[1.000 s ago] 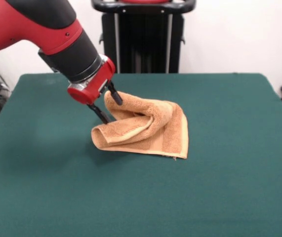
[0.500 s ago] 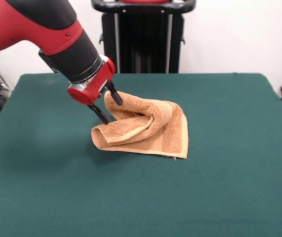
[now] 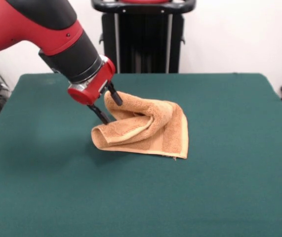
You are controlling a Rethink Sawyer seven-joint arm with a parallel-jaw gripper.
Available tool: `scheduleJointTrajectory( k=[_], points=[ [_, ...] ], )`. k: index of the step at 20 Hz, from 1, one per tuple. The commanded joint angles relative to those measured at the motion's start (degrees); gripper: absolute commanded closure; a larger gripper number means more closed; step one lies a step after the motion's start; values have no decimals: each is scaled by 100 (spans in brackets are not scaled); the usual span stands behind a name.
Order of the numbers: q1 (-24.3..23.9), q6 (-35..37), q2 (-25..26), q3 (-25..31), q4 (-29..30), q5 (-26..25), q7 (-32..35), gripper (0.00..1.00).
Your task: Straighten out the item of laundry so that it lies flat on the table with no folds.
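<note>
The green surface (image 3: 220,197) fills most of the frame, the red and black arm (image 3: 42,29) entering from the upper left. Just left of centre lies the folded orange-tan towel (image 3: 150,131), its upper-left edge raised at the open end effector (image 3: 108,108).

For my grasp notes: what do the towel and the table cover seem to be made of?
Towel: seemingly terry cloth, orange-tan, with a fuzzy looped pile and a smoother woven band near its edge. Table: dark green cover, probably felt; matte, even, without shine.

Orange-tan terry towel (image 3: 148,127) crumpled, folded over itself, left edge lifted, mid green table (image 3: 229,187).
</note>
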Motion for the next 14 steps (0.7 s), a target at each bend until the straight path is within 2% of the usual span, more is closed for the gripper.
scheduleJointTrajectory(
  k=[1,9,14],
  points=[
    [307,32,223,-189,-169,-302,-911,0],
    [195,48,93,-47,-110,-228,-978,0],
    [115,11,-389,89,454,-78,-531,0]
  ],
)
